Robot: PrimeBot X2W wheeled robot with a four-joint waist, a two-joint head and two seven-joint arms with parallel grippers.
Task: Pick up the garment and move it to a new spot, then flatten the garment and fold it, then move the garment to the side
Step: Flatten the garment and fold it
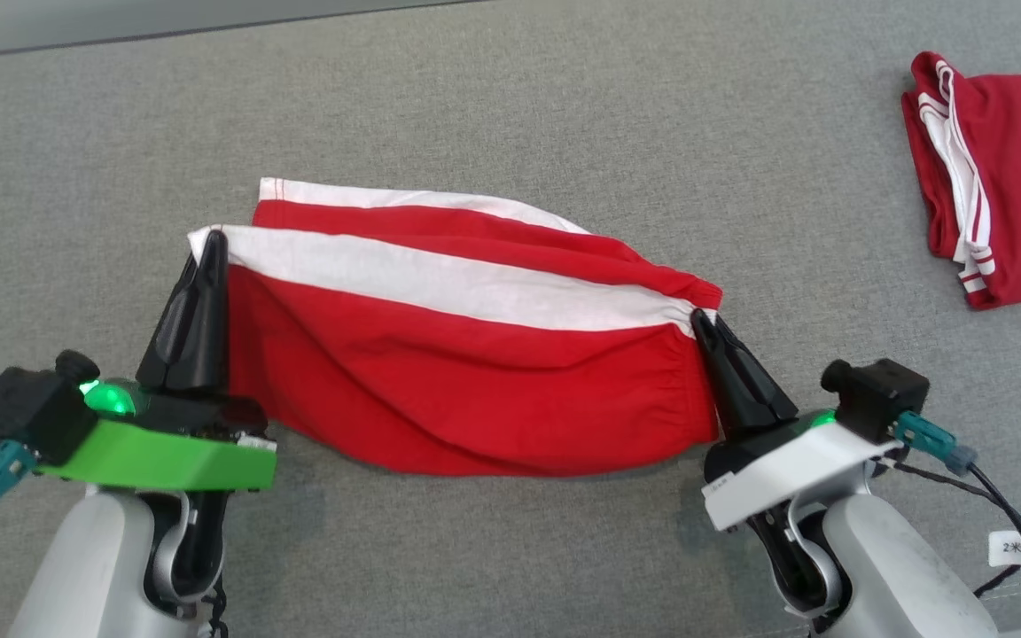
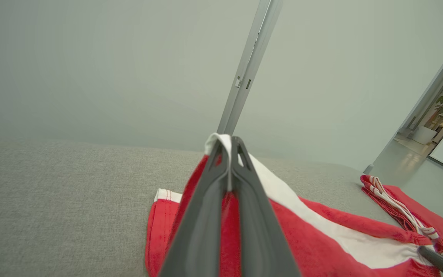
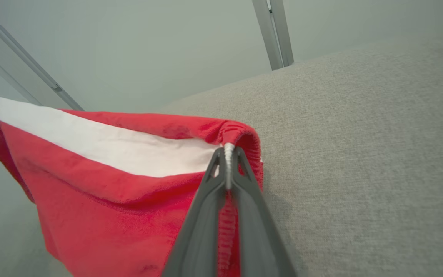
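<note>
The garment [image 1: 466, 372] is a pair of red shorts with a white side stripe, stretched between both grippers above the grey surface. My left gripper [image 1: 212, 237] is shut on its left corner, at the white stripe's end. My right gripper [image 1: 698, 316] is shut on the gathered waistband corner at the right. The near layer hangs lifted and sagging in the middle; the far layer [image 1: 440, 217] trails on the surface behind. In the left wrist view the fingers pinch the garment [image 2: 321, 238] at the gripper tip [image 2: 229, 144]. In the right wrist view the gripper [image 3: 228, 154] clamps the waistband of the garment [image 3: 110, 181].
A second red garment [image 1: 1002, 168] with white stripes lies folded at the far right, also seen in the left wrist view as a red folded garment [image 2: 406, 207]. The grey fabric table [image 1: 510, 97] stretches all around. A metal post [image 2: 248, 65] stands behind the table.
</note>
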